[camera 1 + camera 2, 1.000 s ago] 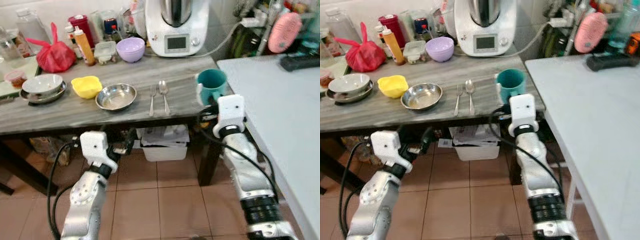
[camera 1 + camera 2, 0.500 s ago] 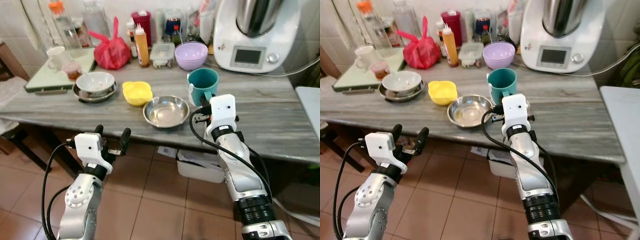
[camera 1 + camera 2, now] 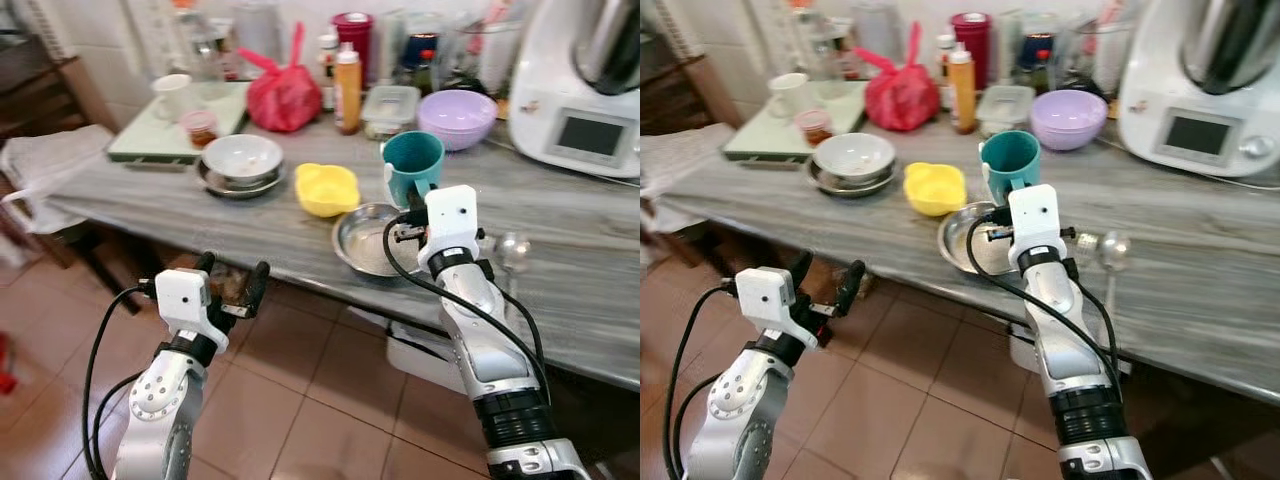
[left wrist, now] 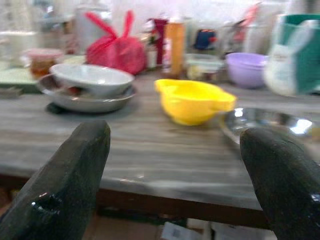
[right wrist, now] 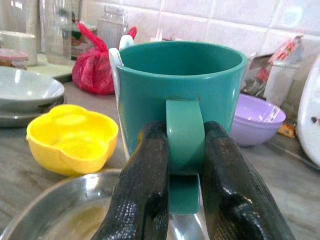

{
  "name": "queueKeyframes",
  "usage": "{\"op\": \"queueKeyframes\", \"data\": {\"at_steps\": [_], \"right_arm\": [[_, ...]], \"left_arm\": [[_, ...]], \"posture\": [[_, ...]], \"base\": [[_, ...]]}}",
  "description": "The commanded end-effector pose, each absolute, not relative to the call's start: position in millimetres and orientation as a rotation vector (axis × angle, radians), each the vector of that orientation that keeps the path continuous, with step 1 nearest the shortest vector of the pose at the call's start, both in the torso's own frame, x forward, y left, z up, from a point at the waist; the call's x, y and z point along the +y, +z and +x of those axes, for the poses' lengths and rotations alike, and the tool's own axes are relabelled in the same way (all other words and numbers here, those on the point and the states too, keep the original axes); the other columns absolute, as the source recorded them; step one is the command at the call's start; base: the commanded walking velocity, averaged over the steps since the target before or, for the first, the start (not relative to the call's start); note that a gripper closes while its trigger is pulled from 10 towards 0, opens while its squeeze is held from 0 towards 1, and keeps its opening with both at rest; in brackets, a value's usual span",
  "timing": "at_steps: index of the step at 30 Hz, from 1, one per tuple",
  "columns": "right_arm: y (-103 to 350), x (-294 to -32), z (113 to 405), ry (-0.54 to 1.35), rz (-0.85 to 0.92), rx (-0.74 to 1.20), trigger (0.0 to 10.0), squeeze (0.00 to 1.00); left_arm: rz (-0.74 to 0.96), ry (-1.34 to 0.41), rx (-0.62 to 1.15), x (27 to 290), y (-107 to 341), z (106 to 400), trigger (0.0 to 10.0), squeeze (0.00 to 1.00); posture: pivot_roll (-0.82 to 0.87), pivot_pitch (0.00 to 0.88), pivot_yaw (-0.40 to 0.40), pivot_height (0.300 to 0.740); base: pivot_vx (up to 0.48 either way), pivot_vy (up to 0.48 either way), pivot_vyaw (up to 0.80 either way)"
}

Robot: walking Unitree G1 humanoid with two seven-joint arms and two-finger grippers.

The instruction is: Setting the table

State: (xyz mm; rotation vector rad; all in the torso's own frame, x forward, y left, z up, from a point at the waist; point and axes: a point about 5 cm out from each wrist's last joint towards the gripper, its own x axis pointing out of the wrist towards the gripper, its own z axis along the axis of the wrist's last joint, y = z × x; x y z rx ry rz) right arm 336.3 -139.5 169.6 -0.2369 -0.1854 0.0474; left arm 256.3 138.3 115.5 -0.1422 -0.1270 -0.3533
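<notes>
My right gripper [image 5: 184, 131] is shut on the handle of a teal mug [image 3: 413, 165] and holds it upright just above the far rim of a steel bowl [image 3: 362, 242] on the grey wooden table [image 3: 200, 215]. A yellow bowl [image 3: 326, 188] sits to the left of the mug. A spoon [image 3: 510, 248] lies on the table to the right of my right arm. My left gripper [image 3: 232, 278] is open and holds nothing, in front of the table's near edge and slightly above it.
A white bowl on a steel plate [image 3: 241, 160], a red bag [image 3: 284, 95], bottles, a purple bowl [image 3: 456, 118] and a white kitchen machine [image 3: 590, 90] crowd the back of the table. A tray with a cup [image 3: 170, 95] stands at the far left.
The camera has swung, so the table has shifted right in view. The right gripper keeps the teal mug, which has come from beside the steel bowl to over its far rim.
</notes>
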Motion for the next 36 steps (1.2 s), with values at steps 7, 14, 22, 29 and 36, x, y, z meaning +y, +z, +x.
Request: {"op": "queueKeyframes", "data": {"at_steps": [7,14,22,29,36], "right_arm": [[182.9,-149.5,342.1,-0.002,-0.265,-0.215,10.0,0.00],[184.5,-157.2,347.7,-0.013,-0.282,-0.194,10.0,0.00],[179.1,-171.4,360.5,-0.042,-0.280,-0.094,10.0,0.00],[171.7,-174.7,365.3,-0.040,-0.277,-0.047,10.0,0.00],[167.8,-178.4,368.6,-0.051,-0.278,-0.032,10.0,0.00]], "left_arm": [[-0.146,-0.439,-0.115,132.4,118.3,248.4,10.0,0.00],[-0.155,-0.531,-0.092,124.5,119.1,238.5,10.0,0.00],[-0.186,-0.631,-0.068,117.2,122.6,227.3,10.0,0.00],[-0.225,-0.695,-0.035,112.2,122.6,221.1,10.0,0.00],[-0.220,-0.717,-0.029,110.4,122.5,222.8,10.0,0.00]], "posture": [[-0.13,0.052,0.062,0.740],[-0.12,0.076,0.055,0.740],[-0.13,0.120,0.049,0.740],[-0.13,0.132,0.047,0.740],[-0.13,0.132,0.045,0.740]], "base": [[0.000,0.000,0.00],[0.000,0.000,0.00],[0.000,0.000,0.00],[0.000,0.000,0.00],[0.000,0.000,0.00]]}}
